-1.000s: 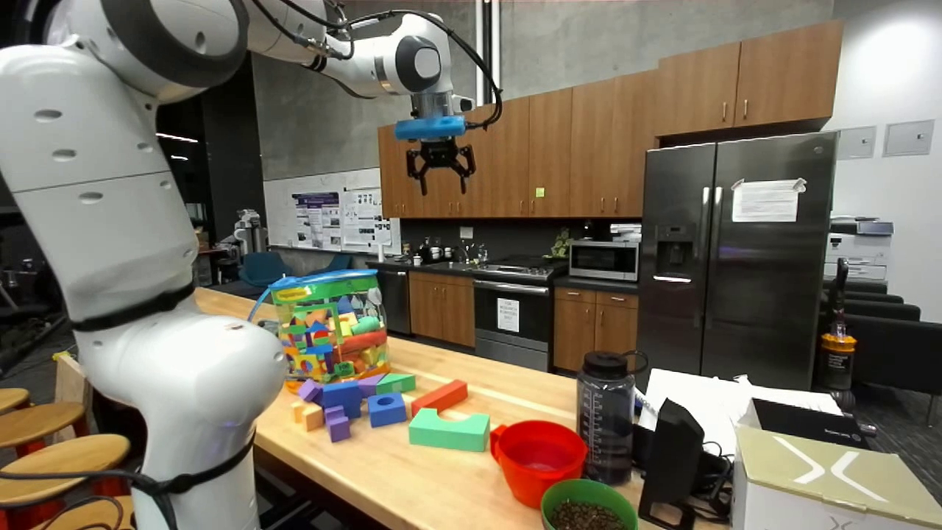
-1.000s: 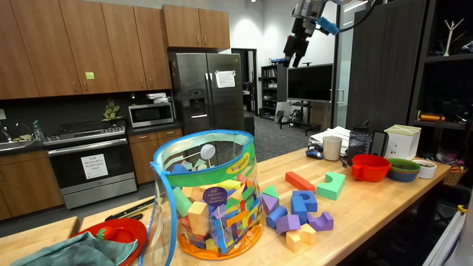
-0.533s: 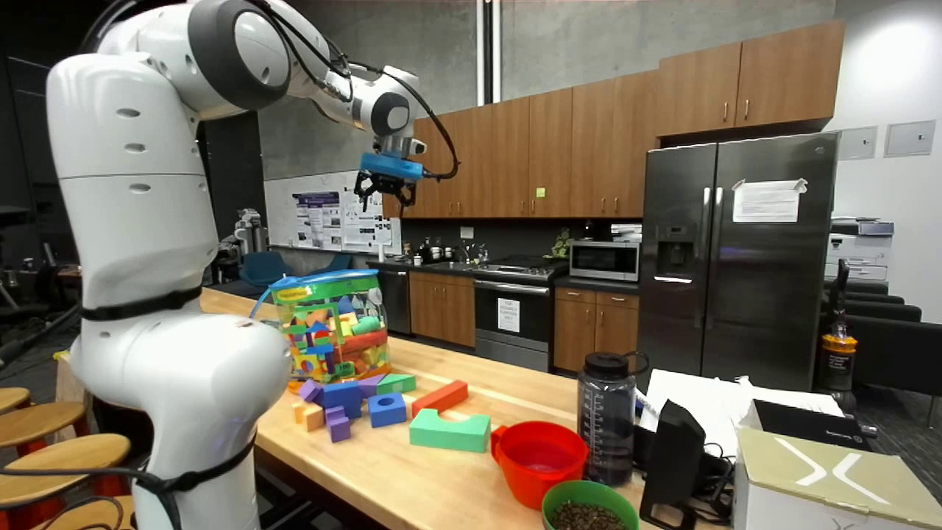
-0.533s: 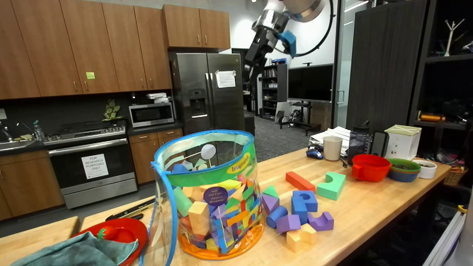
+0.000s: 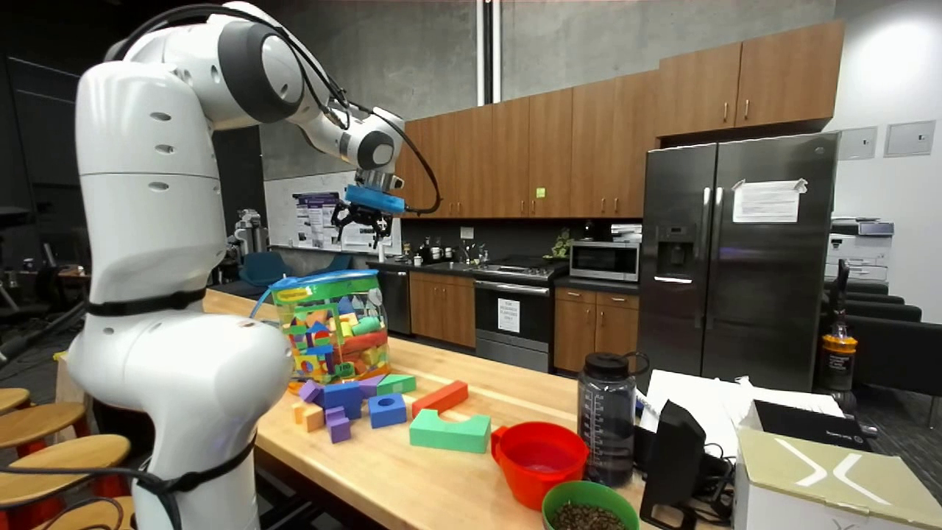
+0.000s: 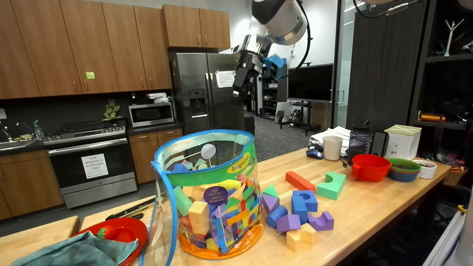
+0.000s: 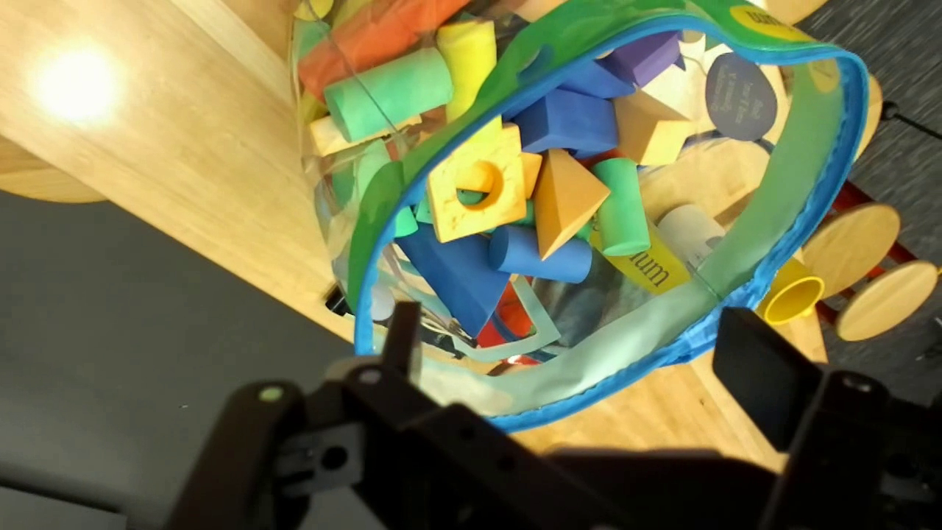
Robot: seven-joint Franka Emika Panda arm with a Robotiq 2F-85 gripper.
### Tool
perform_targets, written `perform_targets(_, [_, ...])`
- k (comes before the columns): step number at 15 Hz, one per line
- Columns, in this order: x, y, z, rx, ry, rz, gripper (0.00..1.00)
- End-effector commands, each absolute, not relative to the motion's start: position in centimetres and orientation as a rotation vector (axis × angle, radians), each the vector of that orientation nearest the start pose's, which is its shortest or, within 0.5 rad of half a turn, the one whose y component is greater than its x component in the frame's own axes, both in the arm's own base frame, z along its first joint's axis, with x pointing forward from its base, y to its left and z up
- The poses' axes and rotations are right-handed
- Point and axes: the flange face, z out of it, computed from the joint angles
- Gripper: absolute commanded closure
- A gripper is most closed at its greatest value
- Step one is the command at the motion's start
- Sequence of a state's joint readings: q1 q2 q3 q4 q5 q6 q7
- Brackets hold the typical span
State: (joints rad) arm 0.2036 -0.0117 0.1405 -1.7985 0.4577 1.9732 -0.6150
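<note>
My gripper (image 5: 358,237) is open and empty, high above a clear zip bag (image 5: 353,285) of coloured foam blocks. It also shows in an exterior view (image 6: 240,90), tilted above and behind the bag. In the wrist view the gripper (image 7: 570,320) has its fingers wide apart over the near side of the bag's blue rim (image 7: 808,210), touching nothing that I can see. The bag's top is open. Inside lie a yellow block with a round hole (image 7: 445,199), an orange wedge (image 7: 563,199), a blue cylinder (image 7: 541,254), a blue triangle (image 7: 456,276) and a green cylinder (image 7: 622,210).
Loose blocks lie beside the bag, among them a red bar (image 6: 300,181), a green arch (image 6: 332,186) and a purple arch (image 6: 321,221). A red cup (image 6: 370,168), a dark bottle (image 5: 605,419) and a red plate (image 6: 127,229) with a cloth (image 6: 79,251) stand on the table.
My gripper has moved down and across to above the bag, and has tilted. It stays open. The bag and the loose blocks have not moved.
</note>
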Motion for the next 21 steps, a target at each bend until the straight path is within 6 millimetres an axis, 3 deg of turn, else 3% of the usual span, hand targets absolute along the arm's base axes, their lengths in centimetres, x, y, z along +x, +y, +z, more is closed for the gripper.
perform_targets(1, [53.7,22.3,56.3,-2.492,-1.094,-0.327,0.0])
perform_targets(5, [53.8,22.2,55.9,-2.486,-1.113,-0.321,0.0])
perform_targets(12, [55.2,22.1,58.3,-2.473,-1.373,-0.521,0.0])
perform_targets(17, [54.5,25.9,59.1,-2.352,-1.379,-0.592,0.0])
perform_targets(21, [53.9,29.5,57.7,-2.243,-1.411,-0.569,0.0])
